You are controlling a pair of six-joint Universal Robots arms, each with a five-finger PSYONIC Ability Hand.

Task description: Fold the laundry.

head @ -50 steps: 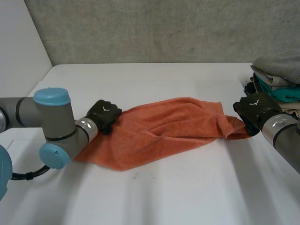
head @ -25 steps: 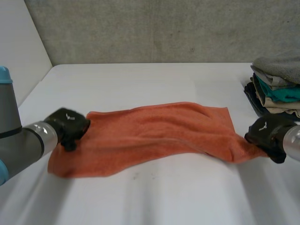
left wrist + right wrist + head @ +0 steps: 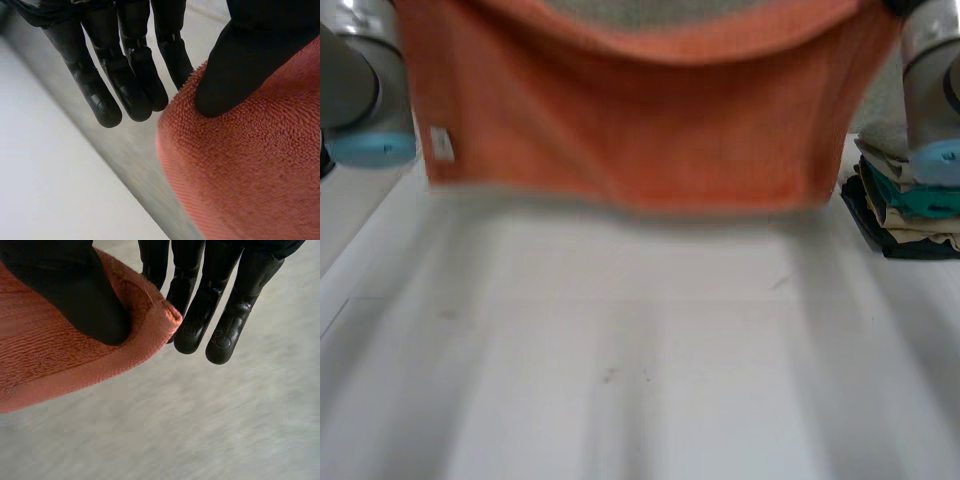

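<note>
An orange towel [image 3: 630,120] hangs spread out above the white table [image 3: 640,360], its lower edge clear of the surface and a small white label [image 3: 441,145] near its left side. My left arm [image 3: 360,90] and right arm [image 3: 930,70] are raised at its two upper corners. In the left wrist view my left hand [image 3: 240,65] pinches a towel corner [image 3: 250,170] between its thumb and straight fingers [image 3: 130,75]. In the right wrist view my right hand [image 3: 75,295] pinches the other corner [image 3: 145,335] the same way, fingers [image 3: 220,305] straight beside it.
A stack of folded clothes [image 3: 910,210] in grey, teal, beige and dark colours stands at the table's right edge, just beside the hanging towel. A grey wall stands behind the table.
The towel lay stretched flat on the table between both hands. Both arms have since risen, lifting it by its corners so it now hangs in the air.
</note>
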